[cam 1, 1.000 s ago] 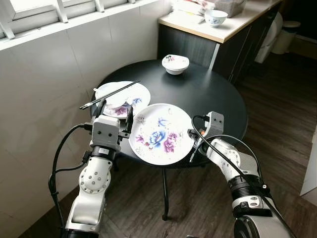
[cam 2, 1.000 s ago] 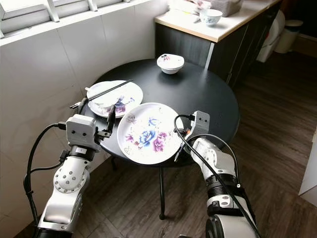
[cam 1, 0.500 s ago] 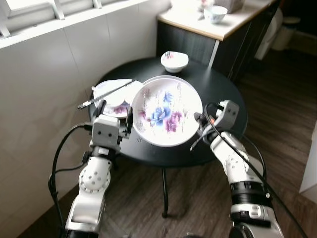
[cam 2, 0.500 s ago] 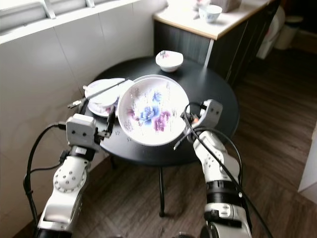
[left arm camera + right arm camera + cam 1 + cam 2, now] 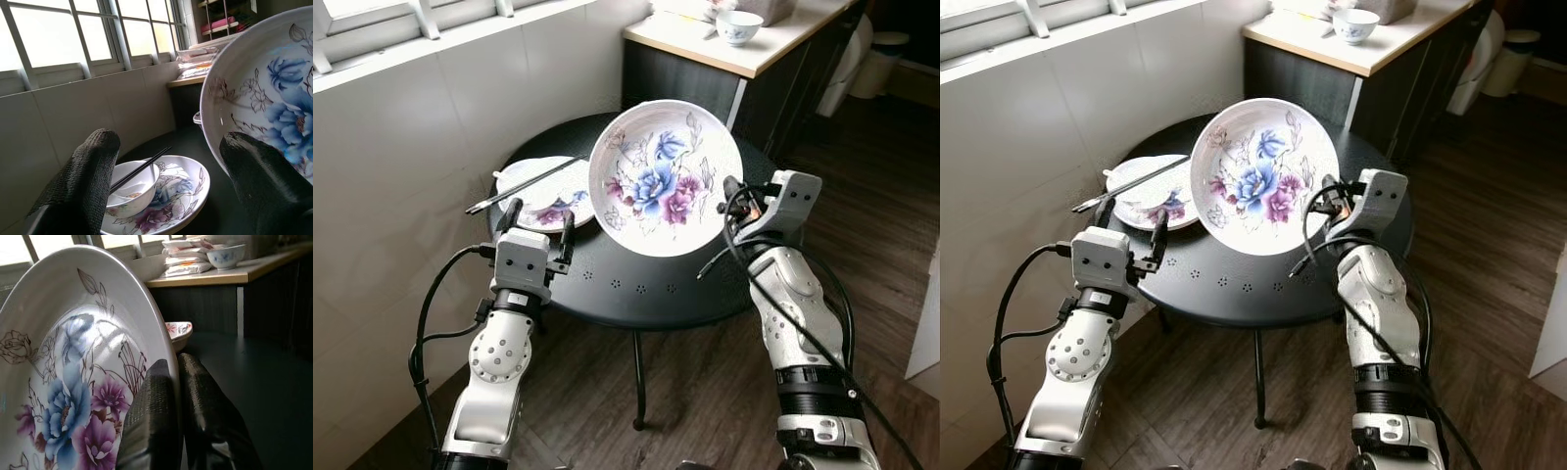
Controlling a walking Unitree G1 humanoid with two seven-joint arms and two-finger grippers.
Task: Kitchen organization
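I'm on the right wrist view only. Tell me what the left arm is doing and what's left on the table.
Observer: The left gripper hovers open at the table's near-left edge, holding nothing.
Operator: Say what sits in front of it.
Observer: A second flowered plate lies flat on the round black table, carrying a small bowl with black chopsticks resting across it.
Operator: Confirm my grip from outside.
Observer: The right gripper pinches the right rim of the big flowered plate, which is lifted off the table and tilted up so its face points toward the head camera.
Operator: Report the counter.
Observer: A blue-patterned bowl stands on the light countertop beyond the table.
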